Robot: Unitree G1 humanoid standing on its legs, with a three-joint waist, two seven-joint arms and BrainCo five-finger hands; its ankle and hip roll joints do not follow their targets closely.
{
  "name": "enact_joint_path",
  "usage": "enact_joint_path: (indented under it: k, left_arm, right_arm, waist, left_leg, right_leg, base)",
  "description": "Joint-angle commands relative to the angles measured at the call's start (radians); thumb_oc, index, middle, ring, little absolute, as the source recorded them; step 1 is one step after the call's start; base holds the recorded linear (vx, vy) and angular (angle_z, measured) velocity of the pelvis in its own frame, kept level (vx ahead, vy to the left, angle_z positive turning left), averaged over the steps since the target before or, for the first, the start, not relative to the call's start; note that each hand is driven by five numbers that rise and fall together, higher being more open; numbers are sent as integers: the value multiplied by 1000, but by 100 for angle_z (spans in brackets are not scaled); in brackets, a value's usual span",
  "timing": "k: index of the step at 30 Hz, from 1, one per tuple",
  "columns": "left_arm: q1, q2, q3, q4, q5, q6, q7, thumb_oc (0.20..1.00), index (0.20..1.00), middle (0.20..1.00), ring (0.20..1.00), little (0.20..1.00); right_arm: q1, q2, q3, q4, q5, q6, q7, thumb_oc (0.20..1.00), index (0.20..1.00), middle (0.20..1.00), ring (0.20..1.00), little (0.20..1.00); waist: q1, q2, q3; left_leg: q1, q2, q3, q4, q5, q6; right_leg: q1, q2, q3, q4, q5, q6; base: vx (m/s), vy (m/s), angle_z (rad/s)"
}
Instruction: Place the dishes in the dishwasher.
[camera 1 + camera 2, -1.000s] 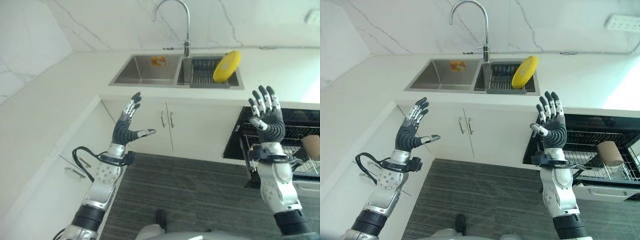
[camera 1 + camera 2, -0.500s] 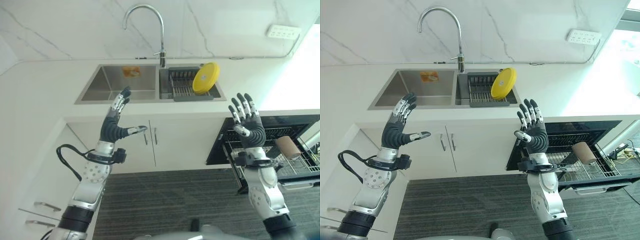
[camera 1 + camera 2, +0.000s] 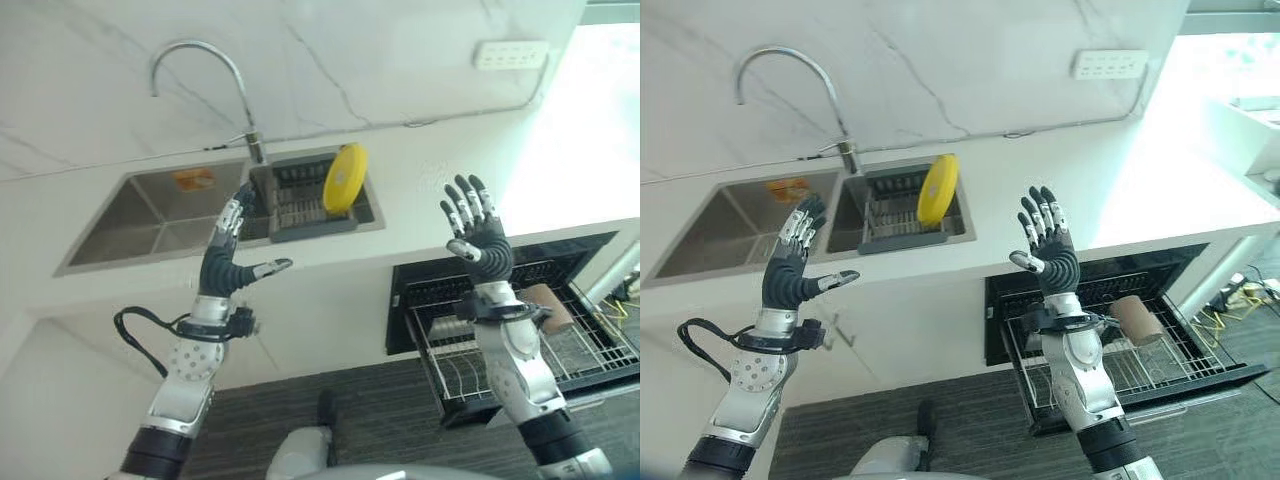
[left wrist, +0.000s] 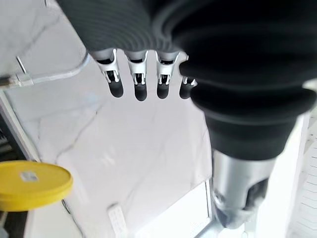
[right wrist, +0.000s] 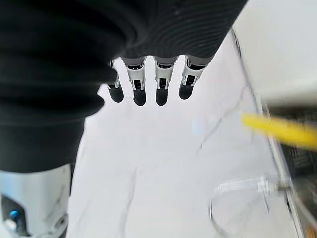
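A yellow plate (image 3: 345, 177) stands on edge in the black drying rack (image 3: 300, 205) inside the right basin of the sink; it also shows in the left wrist view as a yellow plate (image 4: 32, 185). The dishwasher (image 3: 1120, 330) is open at the lower right, its wire rack (image 3: 520, 345) pulled out with a brown cup (image 3: 1137, 319) lying in it. My left hand (image 3: 227, 262) is raised in front of the sink, open and empty. My right hand (image 3: 478, 238) is raised above the dishwasher rack, fingers spread, empty.
A curved steel faucet (image 3: 200, 85) rises behind the double sink (image 3: 150, 215). The white countertop (image 3: 450, 170) runs right toward a bright window. A wall socket (image 3: 1108, 64) sits on the marble backsplash. Dark floor lies below the cabinets.
The camera has swung right and tilted, so the sink has shifted left and the dishwasher rack shows more fully. Both hands stay raised and open.
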Motion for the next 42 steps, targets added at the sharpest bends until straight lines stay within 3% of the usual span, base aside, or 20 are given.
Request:
enact_joint_path:
  k: [1,17,24,29,38,42]
  left_arm:
    - [-35,40,8,-23,22,-36,19,1000,1000,1000,1000,1000]
    - [-16,41,24,-23,27,-35,-8,1000,1000,1000,1000,1000]
    - [-18,52,25,-24,14,-18,-28,1000,1000,1000,1000,1000]
    - [-35,70,28,-7,18,-5,12,1000,1000,1000,1000,1000]
    - [-71,77,-16,-22,-22,21,-77,1000,1000,1000,1000,1000]
    - [-88,86,-40,-28,-45,29,-118,1000,1000,1000,1000,1000]
  right_arm:
    - [14,3,-53,-117,21,-29,37,1000,1000,1000,1000,1000]
    - [14,27,-42,-125,-16,-25,12,1000,1000,1000,1000,1000]
    - [28,21,-56,-106,-64,33,-11,1000,1000,1000,1000,1000]
    - [-97,20,8,15,-51,67,-30,1000,1000,1000,1000,1000]
    - [-264,68,22,194,100,158,-26,1000,1000,1000,1000,1000]
    - [-322,56,22,252,155,201,-15,1000,1000,1000,1000,1000]
  waist:
    - [-5,17,-43]
    - [9,17,-65]
    - [-13,19,-71]
    - [55,9,-60]
    - [105,5,-84]
    - [113,3,-84]
  left_leg:
    - [113,36,-40,-7,3,-35]
    - [183,12,-64,-68,-24,-13]
    - [220,6,-50,-69,-50,8]
    - [237,22,-16,-70,-61,2]
    - [234,26,-15,-73,-67,-7]
    - [237,12,-36,-73,-74,3]
  right_leg:
    - [-52,-128,-64,97,-56,161]
    - [-77,-159,-115,65,-20,182]
    - [-106,-160,-102,121,-38,187]
    - [-111,-226,-240,110,1,214]
    - [-85,-243,-306,43,44,216]
    - [-89,-237,-290,53,38,211]
  base:
    - [94,46,-6]
    - [32,20,5]
    - [19,44,-11]
    - [-8,-83,-40]
    - [28,18,-3]
    - [75,100,22]
